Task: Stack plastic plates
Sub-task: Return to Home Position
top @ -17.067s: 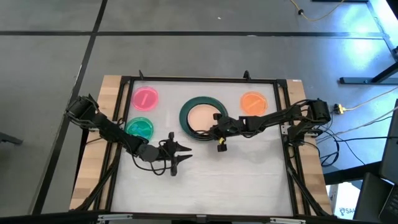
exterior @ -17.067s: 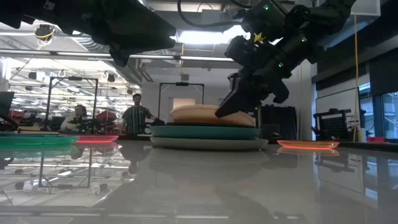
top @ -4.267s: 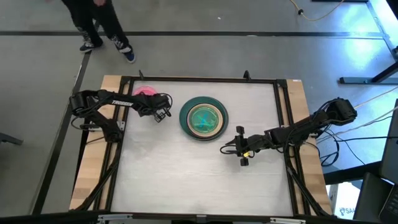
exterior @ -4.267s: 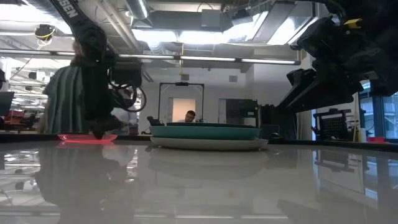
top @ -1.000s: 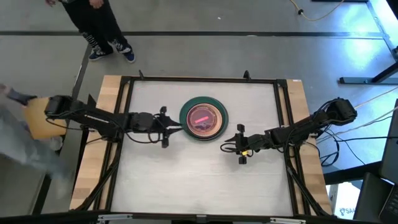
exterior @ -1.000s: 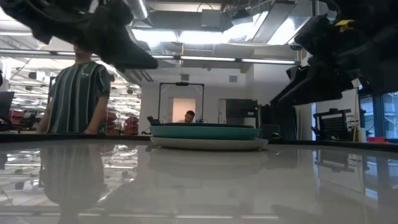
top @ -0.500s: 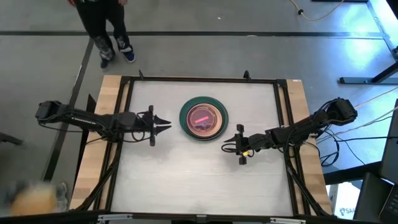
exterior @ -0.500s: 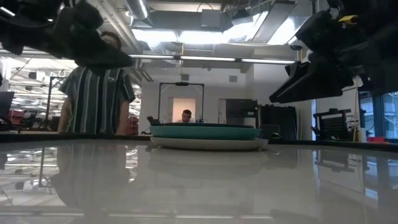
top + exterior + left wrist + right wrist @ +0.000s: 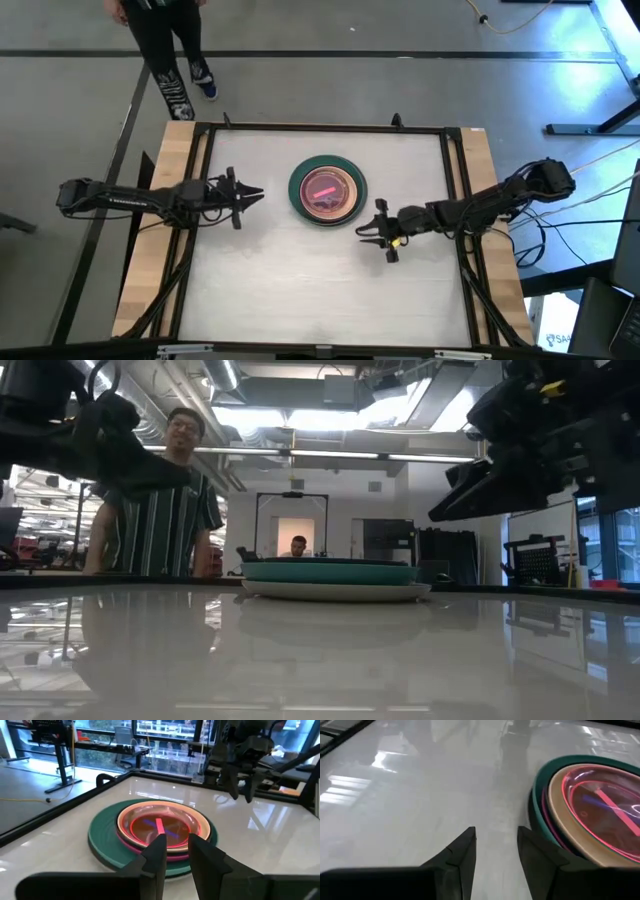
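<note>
The plastic plates stand as one stack [image 9: 327,190] at the table's far middle. A dark teal plate [image 9: 102,840] shows low in it, over a pale grey one [image 9: 335,591]. Inside sit a magenta rim, a peach plate [image 9: 560,800] and a translucent pink one [image 9: 162,826] on top. My left gripper [image 9: 258,193] hovers left of the stack, open and pointing at it; its fingers [image 9: 176,847] hold nothing. My right gripper [image 9: 364,229] hovers at the stack's near right, open, with only bare tabletop between its fingers [image 9: 496,845].
A black frame rail [image 9: 320,127] runs round the white tabletop. A person in a striped shirt [image 9: 160,510] stands beyond the far left corner [image 9: 165,40]. Bare tabletop [image 9: 320,280] lies on the near side of the stack.
My left gripper has drawn back from the stack toward the table's left edge, staying open and empty. The stack has kept still. The person has walked along the table's far left corner.
</note>
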Robot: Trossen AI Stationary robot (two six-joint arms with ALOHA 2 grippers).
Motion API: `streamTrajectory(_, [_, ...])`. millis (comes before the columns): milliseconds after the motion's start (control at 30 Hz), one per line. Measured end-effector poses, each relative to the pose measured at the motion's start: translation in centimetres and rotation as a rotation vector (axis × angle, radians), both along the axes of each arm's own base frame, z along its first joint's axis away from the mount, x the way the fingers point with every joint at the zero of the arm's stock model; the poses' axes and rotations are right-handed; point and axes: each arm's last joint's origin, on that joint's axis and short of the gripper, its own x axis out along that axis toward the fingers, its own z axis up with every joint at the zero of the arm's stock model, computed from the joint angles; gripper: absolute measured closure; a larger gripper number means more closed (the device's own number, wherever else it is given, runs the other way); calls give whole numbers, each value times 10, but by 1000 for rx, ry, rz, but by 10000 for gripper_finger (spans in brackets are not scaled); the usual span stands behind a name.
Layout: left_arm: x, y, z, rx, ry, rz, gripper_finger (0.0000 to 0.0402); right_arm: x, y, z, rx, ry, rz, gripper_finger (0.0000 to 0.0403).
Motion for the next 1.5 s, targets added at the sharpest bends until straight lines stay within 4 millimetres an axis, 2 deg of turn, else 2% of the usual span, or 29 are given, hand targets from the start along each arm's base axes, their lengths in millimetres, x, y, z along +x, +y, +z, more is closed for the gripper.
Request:
streamTrajectory(233, [-3, 0, 4, -1, -40, -48, 328, -1, -26, 7, 14, -30, -40, 267])
streamTrajectory(333, [-3, 0, 5, 6, -48, -53, 328, -12, -37, 12, 25, -74, -65, 267])
streamTrajectory(533, [-4, -1, 5, 3, -51, -68, 328, -49, -52, 11, 74, -190, -185, 267])
streamTrajectory(967, [-4, 0, 5, 48, -37, -42, 328, -108, -56, -5, 189, -290, -386, 273])
streamTrajectory(1100, [-4, 0, 5, 54, -36, -40, 328, -117, -56, 3, 160, -372, -375, 309])
streamTrajectory(1300, [-4, 0, 5, 59, -35, -43, 328, -129, -53, 10, 164, -458, -264, 392])
streamTrajectory(1367, [-4, -1, 6, 60, -39, -56, 330, -131, -52, 13, 170, -494, -247, 396])
streamTrajectory(1500, [-6, -1, 7, 63, -53, -65, 349, -130, -52, 12, 207, -480, -237, 379])
